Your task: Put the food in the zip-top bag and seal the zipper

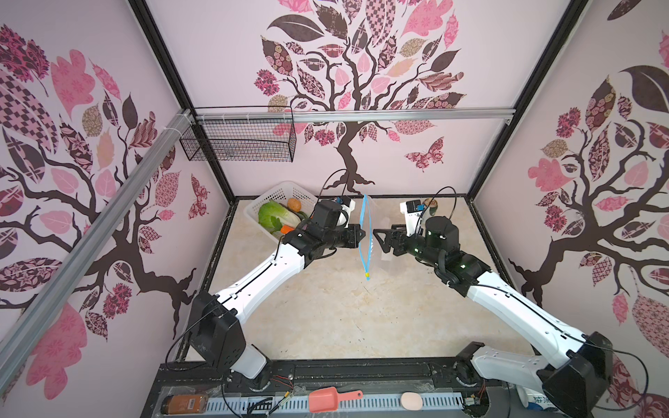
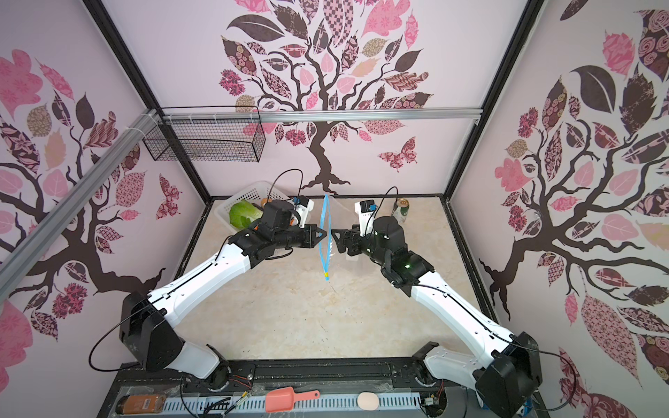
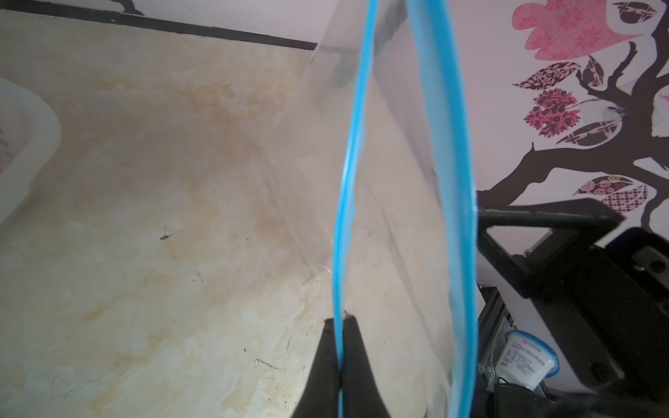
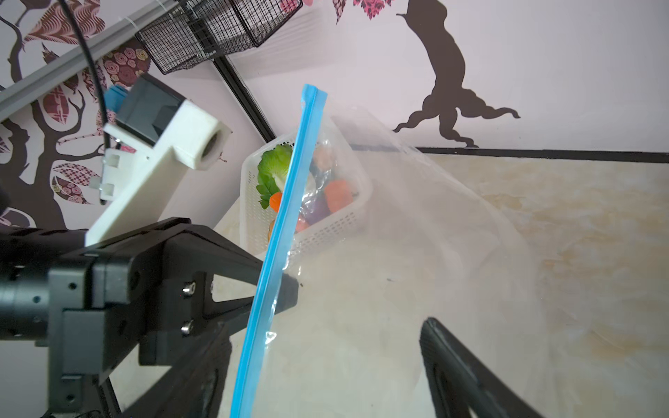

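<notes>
One lip of the bag's blue zipper is pinched in the left claw, bag raised over the tabletop; right claw spread just beside the other lip; food in the basket beyond the bag; closing short could miss that thin lip or collapse the mouth.

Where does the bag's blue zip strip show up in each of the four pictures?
In a top view: the zipper, a thin upright loop at centre, between both arms.
In a top view: same loop, just left of centre.
Left wrist: two blue bands through the middle.
Right wrist: one slanted band crossing the picture.
Shared landmark: the left gripper pinching the strip.
</notes>
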You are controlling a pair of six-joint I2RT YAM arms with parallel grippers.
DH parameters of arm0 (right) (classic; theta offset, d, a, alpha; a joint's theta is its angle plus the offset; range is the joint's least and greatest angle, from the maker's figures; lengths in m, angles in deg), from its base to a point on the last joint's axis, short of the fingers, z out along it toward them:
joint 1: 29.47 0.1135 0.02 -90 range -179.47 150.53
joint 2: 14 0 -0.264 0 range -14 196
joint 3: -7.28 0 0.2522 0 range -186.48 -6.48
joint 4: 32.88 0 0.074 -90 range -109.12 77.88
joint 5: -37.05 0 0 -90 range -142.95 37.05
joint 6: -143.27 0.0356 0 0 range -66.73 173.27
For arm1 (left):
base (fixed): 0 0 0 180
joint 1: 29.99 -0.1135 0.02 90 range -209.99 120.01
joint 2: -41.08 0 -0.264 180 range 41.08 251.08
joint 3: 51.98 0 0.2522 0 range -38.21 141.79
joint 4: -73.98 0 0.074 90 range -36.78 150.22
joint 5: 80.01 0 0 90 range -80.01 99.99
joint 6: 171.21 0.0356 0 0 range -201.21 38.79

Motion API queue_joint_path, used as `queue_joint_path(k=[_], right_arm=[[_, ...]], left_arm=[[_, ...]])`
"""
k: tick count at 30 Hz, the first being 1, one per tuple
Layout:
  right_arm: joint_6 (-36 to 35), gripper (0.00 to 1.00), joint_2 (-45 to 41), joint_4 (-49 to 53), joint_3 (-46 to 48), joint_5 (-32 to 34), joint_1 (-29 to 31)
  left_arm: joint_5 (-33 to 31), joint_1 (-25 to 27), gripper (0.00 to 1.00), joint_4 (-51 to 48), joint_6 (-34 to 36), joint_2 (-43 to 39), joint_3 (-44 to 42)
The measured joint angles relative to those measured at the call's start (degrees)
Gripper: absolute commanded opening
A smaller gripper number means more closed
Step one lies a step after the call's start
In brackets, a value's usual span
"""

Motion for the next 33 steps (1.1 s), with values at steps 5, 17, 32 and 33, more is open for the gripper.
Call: queue_joint_path(k=[5, 17, 32, 33], right_arm=[[0.5, 0.83, 1.5, 3.1, -2.7, 1.5, 4.2], [-1.3, 0.77, 9.4, 14.3, -12.9, 22.8, 9.1], [-5.3, 0.34, 9.7, 23.1, -13.9, 32.8, 9.1], [-5.3, 0.38, 9.6, 23.4, -13.9, 32.8, 9.1]], left_arm=[[-0.7, 0.6, 0.00, 0.3, -0.2, -0.1, 0.0], [-5.3, 3.3, 0.00, 0.3, -0.6, -2.7, -1.0], [-16.0, 6.3, 0.00, -4.8, 2.4, -2.4, -0.7], [-17.2, 6.8, 0.00, -5.8, 3.1, -1.8, -0.2]])
